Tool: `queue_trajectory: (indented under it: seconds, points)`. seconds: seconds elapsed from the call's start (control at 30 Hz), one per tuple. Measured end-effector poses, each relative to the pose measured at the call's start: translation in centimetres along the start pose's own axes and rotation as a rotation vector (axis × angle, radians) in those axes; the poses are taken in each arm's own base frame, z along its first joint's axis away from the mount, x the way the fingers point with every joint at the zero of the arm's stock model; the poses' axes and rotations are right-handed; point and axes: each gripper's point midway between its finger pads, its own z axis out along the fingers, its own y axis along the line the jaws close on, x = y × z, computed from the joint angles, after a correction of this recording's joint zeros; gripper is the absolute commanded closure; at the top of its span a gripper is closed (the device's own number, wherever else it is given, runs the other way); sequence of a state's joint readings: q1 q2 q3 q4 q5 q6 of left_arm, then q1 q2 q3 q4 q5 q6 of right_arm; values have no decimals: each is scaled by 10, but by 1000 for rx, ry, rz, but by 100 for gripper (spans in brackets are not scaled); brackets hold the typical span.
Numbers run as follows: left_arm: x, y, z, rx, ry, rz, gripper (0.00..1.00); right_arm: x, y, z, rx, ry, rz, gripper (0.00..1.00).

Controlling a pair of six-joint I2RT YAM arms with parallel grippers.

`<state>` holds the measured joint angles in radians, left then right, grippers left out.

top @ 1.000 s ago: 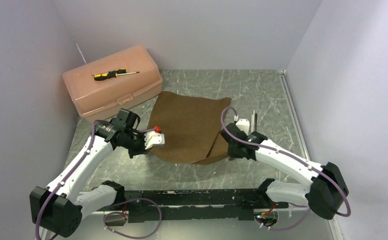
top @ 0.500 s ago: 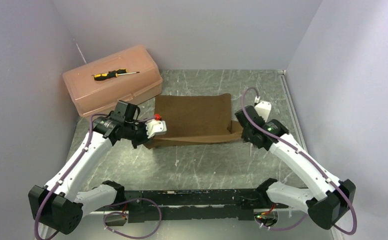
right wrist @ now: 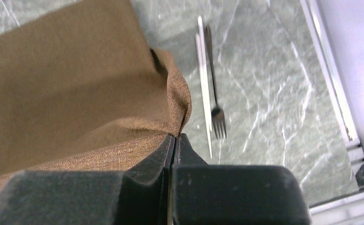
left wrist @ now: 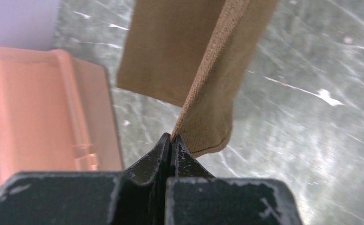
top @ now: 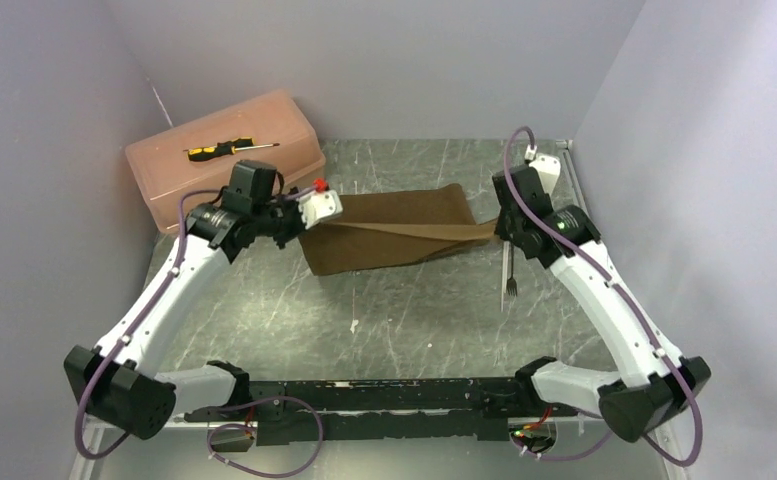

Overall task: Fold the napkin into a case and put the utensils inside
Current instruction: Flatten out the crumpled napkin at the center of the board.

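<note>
The dark brown cloth napkin (top: 394,232) is held lifted over the far centre of the surface, one corner clamped in the left claw (left wrist: 171,139) and one in the right claw (right wrist: 174,137). Uneven pulling could slip a corner free, spoiling the fold. The slender silvery utensils (top: 509,272) are lying to its right.

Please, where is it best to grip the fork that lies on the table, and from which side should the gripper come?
Probably the thin handle near its middle, coming straight down from above. The fork lies flat on the table, tines toward the arms, with two slim silvery sticks close on its napkin side. Set the fingers across the handle, and expect to catch all three pieces.
</note>
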<state>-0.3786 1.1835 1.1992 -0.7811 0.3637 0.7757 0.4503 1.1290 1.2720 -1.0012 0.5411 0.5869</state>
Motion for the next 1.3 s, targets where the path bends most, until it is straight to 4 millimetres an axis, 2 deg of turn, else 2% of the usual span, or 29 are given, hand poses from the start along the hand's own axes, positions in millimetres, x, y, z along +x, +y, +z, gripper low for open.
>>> queue_trajectory:
  seconds: [0.07,0.13,0.2,0.23,0.33,0.37,0.43,0.47,0.53,0.63,0.7,0.73,0.8,0.83,0.87,0.9,0.93,0.97,1.0,1.07,1.13,1.2,1.3]
  points:
    - [-8,21,5,-47,8,7,97,-18,7,7,4,-18,-12,100]
    - [-22,54,12,-109,7,18,97,-41,19,15,-1,-50,-18,100]
    - [-44,98,21,-184,-4,34,97,-76,37,23,-15,-105,-22,100]
    - [-60,127,24,-236,-15,43,97,-94,48,27,-25,-139,-22,100]
    - [-104,192,21,-370,-85,80,97,-142,73,30,-56,-223,-22,100]
    - [-115,205,13,-408,-108,95,97,-152,78,27,-70,-245,-21,100]
    - [-122,210,0,-431,-128,112,97,-154,82,17,-93,-265,-35,100]
    - [-121,203,-7,-424,-133,122,97,-148,82,11,-102,-262,-51,100]
    - [-105,167,-17,-359,-120,144,97,-116,84,-4,-142,-234,-105,100]
    - [-61,81,-31,-169,-72,160,97,-37,89,-22,-231,-116,-235,100]
    - [-25,14,-41,-16,-28,149,97,34,87,-26,-286,25,-338,97]
    - [-10,-12,-44,47,-9,143,97,70,85,-26,-304,103,-384,91]
    - [24,-62,-50,170,41,113,97,143,72,-22,-314,280,-476,70]
    - [38,-79,-52,213,64,99,97,176,62,-20,-303,367,-516,59]
    - [54,-98,-52,260,93,78,97,200,52,-20,-287,441,-552,47]
    - [68,-114,-52,300,117,58,92,219,42,-20,-263,504,-577,39]
    - [81,-128,-51,339,141,35,74,226,37,-20,-241,536,-580,33]
    - [90,-138,-49,370,161,16,64,229,34,-20,-225,555,-583,27]
    - [96,-145,-47,396,179,-1,55,227,35,-20,-221,557,-578,24]
    - [101,-152,-44,438,195,-26,39,210,48,-22,-231,533,-545,22]
    - [100,-153,-40,473,204,-52,34,178,67,-20,-254,474,-483,22]
    - [96,-151,-37,499,208,-72,29,144,78,-13,-264,408,-398,23]
    - [86,-142,-31,513,196,-78,32,95,72,15,-218,299,-238,28]
